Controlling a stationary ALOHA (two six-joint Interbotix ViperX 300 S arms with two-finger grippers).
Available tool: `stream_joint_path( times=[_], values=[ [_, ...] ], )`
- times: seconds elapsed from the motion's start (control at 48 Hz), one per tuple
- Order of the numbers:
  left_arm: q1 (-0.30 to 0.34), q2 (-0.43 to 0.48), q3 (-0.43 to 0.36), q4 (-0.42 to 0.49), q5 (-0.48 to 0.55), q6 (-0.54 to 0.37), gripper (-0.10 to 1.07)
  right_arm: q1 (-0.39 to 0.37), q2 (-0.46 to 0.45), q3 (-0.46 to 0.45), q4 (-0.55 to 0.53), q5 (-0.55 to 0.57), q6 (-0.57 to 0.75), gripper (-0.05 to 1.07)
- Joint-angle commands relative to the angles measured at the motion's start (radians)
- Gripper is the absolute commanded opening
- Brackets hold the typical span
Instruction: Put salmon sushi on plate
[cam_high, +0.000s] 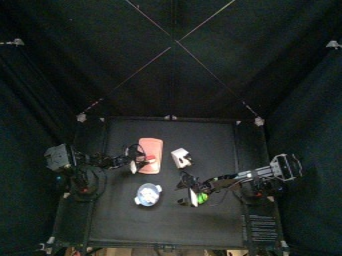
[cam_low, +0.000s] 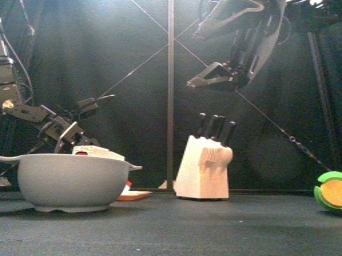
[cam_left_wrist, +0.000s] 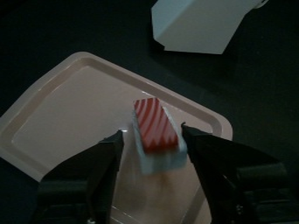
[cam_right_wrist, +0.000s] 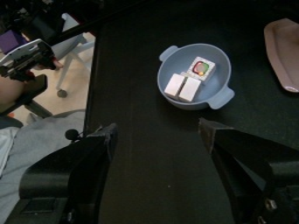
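Observation:
The salmon sushi (cam_left_wrist: 156, 129), red-striped on white rice, sits between my left gripper's (cam_left_wrist: 158, 147) jaws, which are open around it, on the pink plate (cam_left_wrist: 70, 105). In the front view the sushi (cam_low: 94, 152) lies low on the pink plate, just right of the bowl. The bowl (cam_high: 147, 195) is a small round pale blue-white dish at the table's front, large in the front view (cam_low: 67, 180). In the right wrist view the bowl (cam_right_wrist: 176, 54) holds two white pieces and a red-green one. My right gripper (cam_right_wrist: 158, 129) is open and empty, raised high to the bowl's right (cam_low: 207, 75).
A pale knife block (cam_low: 203, 170) stands right of the pink plate (cam_high: 151, 153); it also shows in the top view (cam_high: 181, 157). A green and yellow toy (cam_low: 329, 190) lies at the front right. Black curtains close in the table.

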Motion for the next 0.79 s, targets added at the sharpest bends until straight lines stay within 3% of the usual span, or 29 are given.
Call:
stream_joint_path(
  times=[0.0,0.292,0.771],
  values=[
    [0.002,-0.029,-0.006,0.002,0.005,0.002,0.93,-0.002,-0.011,-0.011,0.002,-0.008,0.002,1.02],
    [0.002,-0.083,0.012,0.0,0.005,0.002,0.93,0.0,-0.009,-0.008,0.002,-0.006,0.002,1.02],
    [-0.011,-0.089,0.009,-0.002,0.006,0.002,0.93,0.0,-0.009,-0.012,0.002,-0.006,0.005,1.02]
  ],
)
